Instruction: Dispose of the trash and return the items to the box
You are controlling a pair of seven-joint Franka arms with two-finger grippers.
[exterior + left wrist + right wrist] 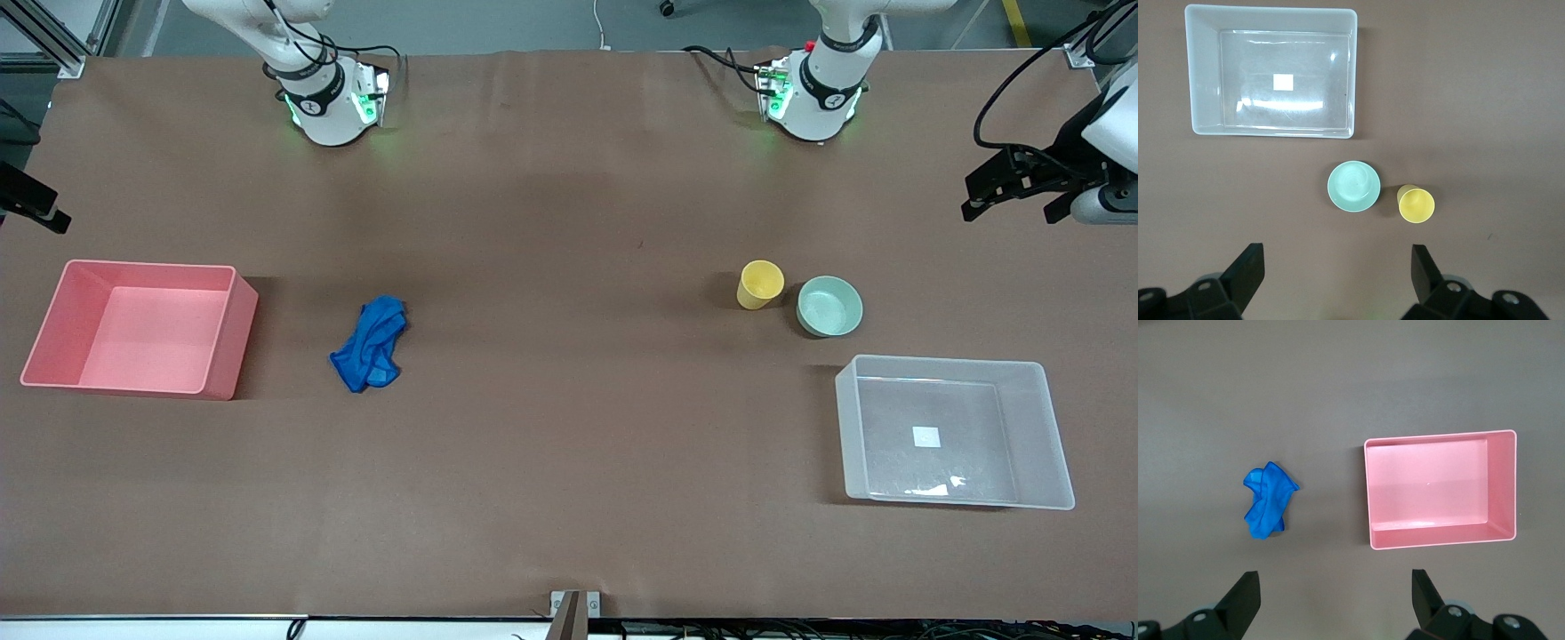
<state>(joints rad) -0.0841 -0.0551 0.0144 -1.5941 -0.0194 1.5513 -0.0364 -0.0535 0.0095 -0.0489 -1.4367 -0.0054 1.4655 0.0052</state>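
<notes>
The trash, a crumpled bright blue rag (371, 344), lies on the brown table beside the pink bin, toward the right arm's end. The yellow cup (759, 284) and the mint-green bowl (829, 306) stand side by side, apart, toward the left arm's end. The box, a clear bin (1040, 436) with a white label, sits nearer the front camera than the bowl. My left gripper (1336, 257) hangs open high above the table, with the bowl (1353, 186), cup (1415, 204) and box (1203, 73) below. My right gripper (1335, 580) is open too, high over bare table near the rag (1267, 500).
An opaque pink bin (233, 342) stands at the right arm's end of the table; its rim (1369, 493) shows in the right wrist view. My black grippers jut in at both table ends (1013, 182) (31, 206). The two arm bases (324, 98) (813, 93) stand along the back edge.
</notes>
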